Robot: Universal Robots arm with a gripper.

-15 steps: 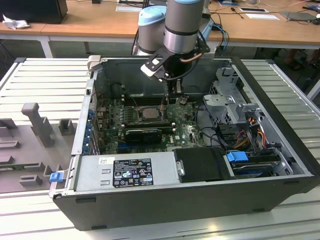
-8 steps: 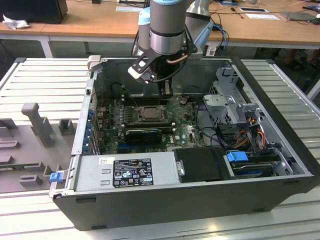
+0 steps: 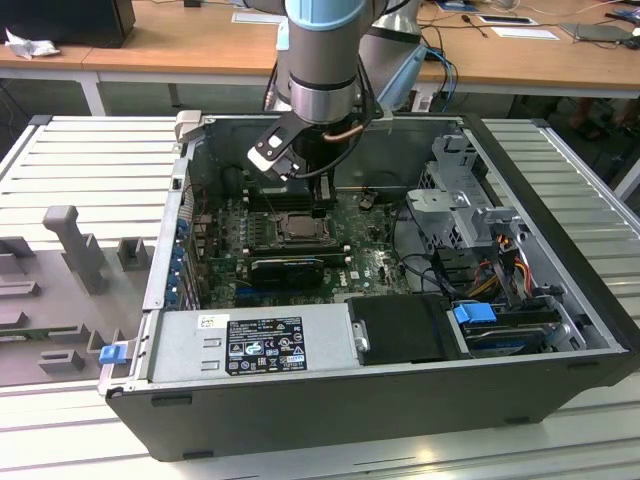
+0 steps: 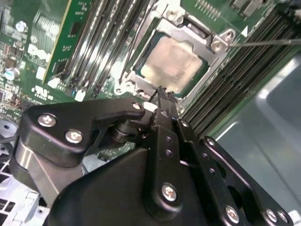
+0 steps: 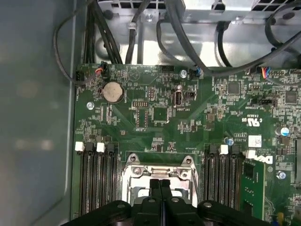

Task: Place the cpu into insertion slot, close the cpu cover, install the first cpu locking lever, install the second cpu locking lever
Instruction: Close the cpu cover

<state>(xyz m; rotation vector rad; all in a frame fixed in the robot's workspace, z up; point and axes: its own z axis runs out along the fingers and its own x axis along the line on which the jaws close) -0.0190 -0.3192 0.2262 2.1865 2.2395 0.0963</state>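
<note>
Hovering gripper (image 4: 163,94) at cpu cover (image 4: 190,33) edge, jaws pinched tight on nothing, probably to prod as one point. Seeing cpu (image 4: 171,61) seated in insertion slot (image 3: 298,226), cover down over it.

Matt black gripper (image 4: 162,92), studded with bright metal screws. Beside it, the cpu (image 4: 171,63) has a dull, slightly smeared top of pale silvery-beige. The cpu cover (image 4: 195,29) framing it is bare grey metal with a soft sheen. The circuit board (image 5: 155,94) is glossy green, its memory slots (image 5: 96,179) black plastic. The computer case (image 3: 350,420) is dark, matt sheet metal, on a table (image 3: 90,150) of pale ribbed metal slats. The arm (image 3: 325,90) is smooth grey metal capped in light-blue plastic.
</note>
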